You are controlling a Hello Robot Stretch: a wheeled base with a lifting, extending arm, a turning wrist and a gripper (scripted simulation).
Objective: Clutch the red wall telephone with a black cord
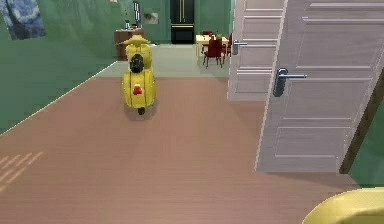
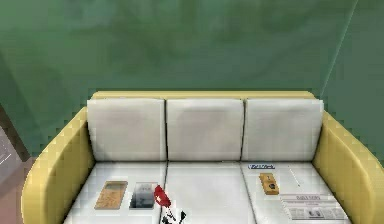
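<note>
A small red thing (image 2: 162, 194), perhaps the red telephone, shows low over the left seat cushion of a yellow sofa with white cushions (image 2: 204, 128); no cord can be made out. Just below it a white square with black marks (image 2: 172, 215) pokes up from the arm side view's bottom edge, which marks my gripper (image 2: 163, 205). The sofa seat lies right behind it, so I cannot tell whether it holds anything. A dark flat item (image 2: 142, 196) lies just left of the red thing.
On the sofa also lie a tan book-like item (image 2: 110, 193), a small brown item (image 2: 268, 183) and a newspaper (image 2: 315, 208). In the forward view, a yellow scooter (image 1: 138, 85) stands on the wood floor, an open white door (image 1: 320, 80) stands on the right, and red chairs (image 1: 213, 48) are far back.
</note>
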